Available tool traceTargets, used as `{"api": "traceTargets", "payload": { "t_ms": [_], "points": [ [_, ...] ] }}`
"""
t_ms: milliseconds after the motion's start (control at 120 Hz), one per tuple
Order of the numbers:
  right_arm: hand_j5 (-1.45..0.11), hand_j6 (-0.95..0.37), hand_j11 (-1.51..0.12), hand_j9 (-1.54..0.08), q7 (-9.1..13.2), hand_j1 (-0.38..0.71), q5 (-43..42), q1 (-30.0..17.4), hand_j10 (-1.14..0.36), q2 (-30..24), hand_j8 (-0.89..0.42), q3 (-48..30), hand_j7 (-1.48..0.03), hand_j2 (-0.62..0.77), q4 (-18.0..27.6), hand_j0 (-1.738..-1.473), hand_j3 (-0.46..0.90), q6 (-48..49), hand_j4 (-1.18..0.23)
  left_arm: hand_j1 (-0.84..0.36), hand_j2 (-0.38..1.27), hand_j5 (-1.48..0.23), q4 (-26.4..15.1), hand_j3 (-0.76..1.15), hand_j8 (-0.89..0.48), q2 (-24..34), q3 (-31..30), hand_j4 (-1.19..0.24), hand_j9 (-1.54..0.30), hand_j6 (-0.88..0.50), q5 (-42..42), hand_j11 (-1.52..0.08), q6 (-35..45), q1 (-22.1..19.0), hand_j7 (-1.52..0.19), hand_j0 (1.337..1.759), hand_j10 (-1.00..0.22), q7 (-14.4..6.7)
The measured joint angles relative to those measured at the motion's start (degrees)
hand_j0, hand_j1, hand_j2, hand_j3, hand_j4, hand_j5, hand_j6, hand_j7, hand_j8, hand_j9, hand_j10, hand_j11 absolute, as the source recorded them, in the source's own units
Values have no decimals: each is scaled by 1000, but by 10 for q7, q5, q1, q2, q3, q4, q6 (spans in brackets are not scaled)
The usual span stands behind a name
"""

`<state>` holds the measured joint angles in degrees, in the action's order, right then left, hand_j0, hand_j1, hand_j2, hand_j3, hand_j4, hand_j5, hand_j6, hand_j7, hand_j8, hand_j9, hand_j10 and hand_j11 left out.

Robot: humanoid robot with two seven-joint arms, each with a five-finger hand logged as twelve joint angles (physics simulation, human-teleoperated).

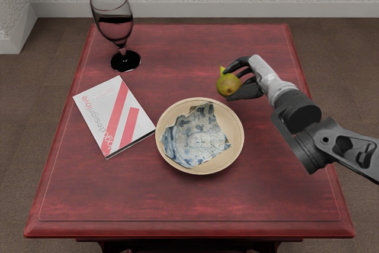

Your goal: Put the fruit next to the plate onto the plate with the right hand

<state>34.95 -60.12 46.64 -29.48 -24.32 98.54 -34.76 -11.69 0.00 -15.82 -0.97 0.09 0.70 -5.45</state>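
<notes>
One fruit (227, 85), yellow-green and pear-like, is gripped in my right hand (247, 79), dark fingers curled round it from the right; it is just beyond the far right rim of the plate (237, 124), not over it; far left on the table (266, 205) stands a wine glass (115, 25); a book (112, 115) lies left of the plate.

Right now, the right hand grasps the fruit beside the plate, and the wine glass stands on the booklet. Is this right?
Not quite. In the head view the wine glass stands on the table, apart from the booklet. The right hand does grasp the fruit beside the plate.
</notes>
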Motion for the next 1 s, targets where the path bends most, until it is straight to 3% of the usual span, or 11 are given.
{"api": "traceTargets", "payload": {
  "t_ms": [1000],
  "points": [
    [-871,-303,-852,-849,0,288,-37,-2,-601,43,-325,3,-815,209,15,-1658,1,-1,-589,349,0,0,0,0,0,0,0,0,0,0,0,0,0,0,0,1658,0,0]
  ]
}}
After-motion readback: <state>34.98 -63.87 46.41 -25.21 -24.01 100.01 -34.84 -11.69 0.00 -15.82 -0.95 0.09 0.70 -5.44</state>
